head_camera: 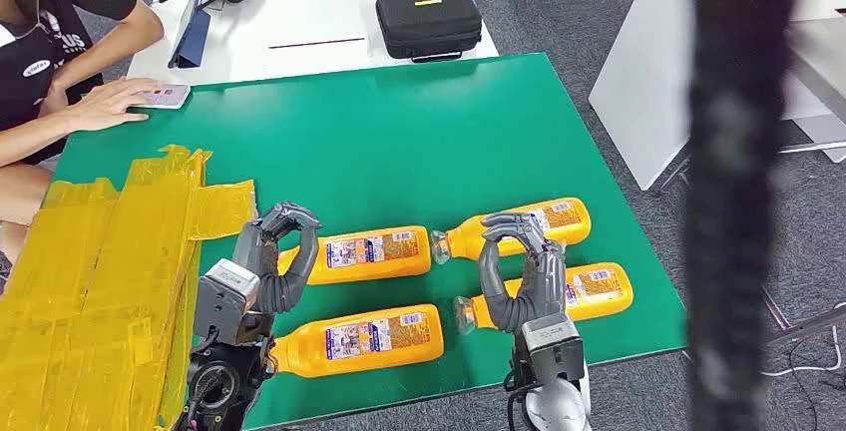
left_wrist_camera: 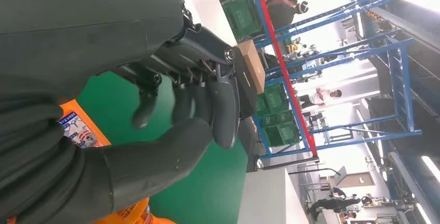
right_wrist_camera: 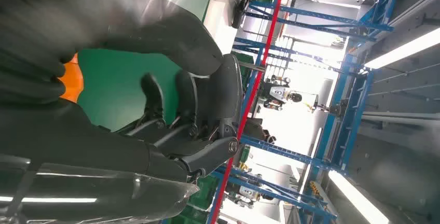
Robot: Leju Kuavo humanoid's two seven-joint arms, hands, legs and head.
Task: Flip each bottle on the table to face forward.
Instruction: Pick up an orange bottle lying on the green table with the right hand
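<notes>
— Where are you standing?
— Four bottles (head_camera: 367, 253) are lying at lower centre; your left hand (head_camera: 277, 256) and right hand (head_camera: 519, 266) are hovering, fingers curled, holding nothing.
— Next?
— Probably opening both hands.

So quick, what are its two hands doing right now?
Left hand: fingers curled, nothing visibly gripped.
Right hand: fingers curled above the bottles, nothing visibly gripped.

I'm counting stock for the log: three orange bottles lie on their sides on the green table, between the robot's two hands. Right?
Not quite: four orange bottles lie on their sides on the green table, as the head view shows. Only two of them are between the hands.
</notes>
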